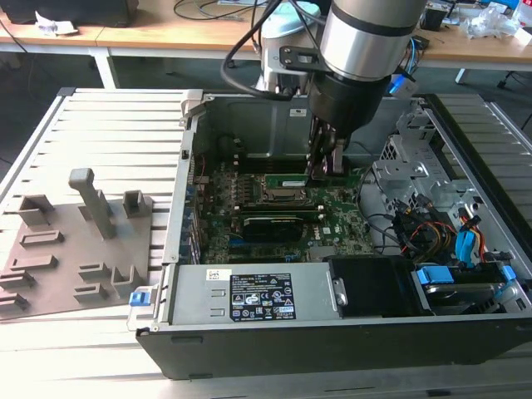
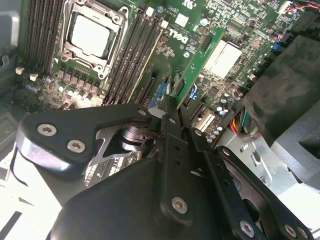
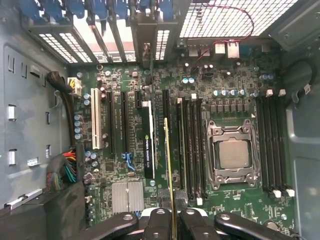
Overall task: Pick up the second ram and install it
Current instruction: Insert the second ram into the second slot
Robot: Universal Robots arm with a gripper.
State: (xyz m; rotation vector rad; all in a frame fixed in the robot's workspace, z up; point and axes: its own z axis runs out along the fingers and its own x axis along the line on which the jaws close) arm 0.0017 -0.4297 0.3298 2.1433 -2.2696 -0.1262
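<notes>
My gripper (image 1: 326, 170) reaches down into the open computer case and is shut on the second ram (image 1: 288, 179), a thin green stick with a white label. In the second wrist view the black fingers (image 2: 170, 112) clamp the middle of the ram (image 2: 207, 55), which hangs tilted above the motherboard (image 2: 200, 15). In the first wrist view the ram (image 3: 168, 150) shows edge-on, running out from the gripper (image 3: 172, 220). It hovers over the board just beside the bank of black memory slots (image 3: 192, 145) next to the CPU socket (image 3: 235, 155).
A grey fixture plate (image 1: 83, 241) with upright blocks lies at the exterior view's left, outside the case. Inside are the power supply (image 1: 258, 295), a black card (image 1: 274, 224), and drive bays with coloured cables (image 1: 453, 241) at the right. Case walls (image 1: 187, 166) enclose the board.
</notes>
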